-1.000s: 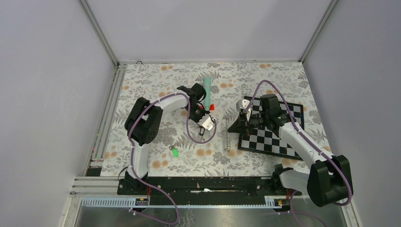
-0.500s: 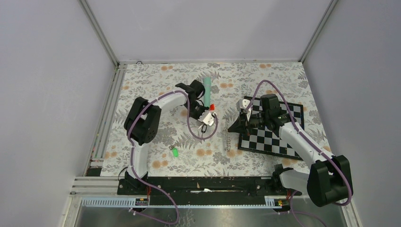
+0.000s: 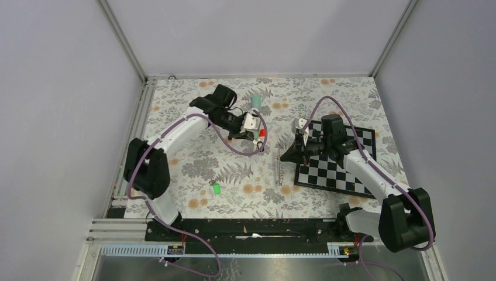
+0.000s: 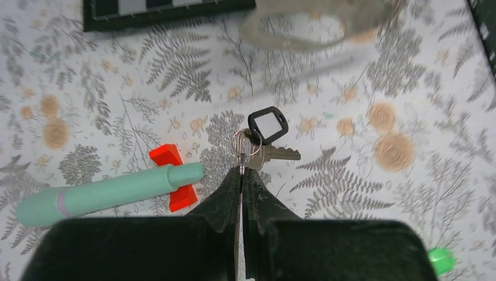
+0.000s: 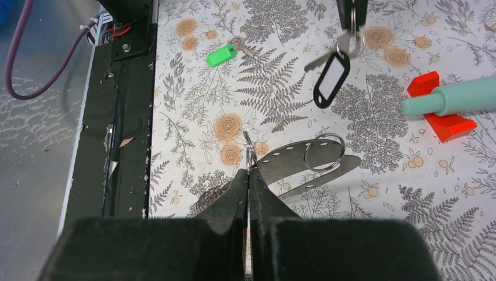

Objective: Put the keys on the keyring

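Lifted up and back, the left gripper (image 4: 241,174) pinches the dark key (image 4: 281,154) by its little ring so it hangs free, the right gripper (image 5: 248,175) squeezes the keyring (image 5: 286,159) to hold it ready, and the green key (image 3: 216,188) waits on the table (image 3: 327,96).

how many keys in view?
2. The plain key, with a black tag, dangles from the left gripper; the green-headed key lies on the table nearer the arm bases. Others may be hidden.
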Available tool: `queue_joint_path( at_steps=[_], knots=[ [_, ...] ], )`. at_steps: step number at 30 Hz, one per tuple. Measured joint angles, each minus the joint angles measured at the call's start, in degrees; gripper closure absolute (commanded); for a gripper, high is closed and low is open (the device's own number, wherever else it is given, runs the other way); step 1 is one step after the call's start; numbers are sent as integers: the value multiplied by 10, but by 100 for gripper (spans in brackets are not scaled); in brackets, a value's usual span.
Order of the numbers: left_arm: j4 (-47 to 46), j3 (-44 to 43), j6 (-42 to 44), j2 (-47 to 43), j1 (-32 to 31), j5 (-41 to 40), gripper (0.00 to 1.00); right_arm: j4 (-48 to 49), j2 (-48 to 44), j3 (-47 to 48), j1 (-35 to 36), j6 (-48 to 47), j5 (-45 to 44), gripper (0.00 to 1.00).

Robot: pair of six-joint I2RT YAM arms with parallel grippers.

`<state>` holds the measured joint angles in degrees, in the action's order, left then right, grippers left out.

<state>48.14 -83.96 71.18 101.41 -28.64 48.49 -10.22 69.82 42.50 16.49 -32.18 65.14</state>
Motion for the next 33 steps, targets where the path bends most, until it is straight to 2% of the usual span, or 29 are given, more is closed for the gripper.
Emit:
queue_joint_path(
  at_steps=[5,12,25,33],
  knots=[
    [-59,17,-144,-75,-6,20,100,29,15,0,10,38,-12,100],
    [-82,30,-232,-132,-43,-10,100,62,34,10,25,85,-33,100],
    [-9,49,-247,-153,-90,-140,100,90,67,17,30,136,-63,100],
    [-16,87,-252,-154,-120,-193,100,95,81,20,30,141,-75,100]
  ],
)
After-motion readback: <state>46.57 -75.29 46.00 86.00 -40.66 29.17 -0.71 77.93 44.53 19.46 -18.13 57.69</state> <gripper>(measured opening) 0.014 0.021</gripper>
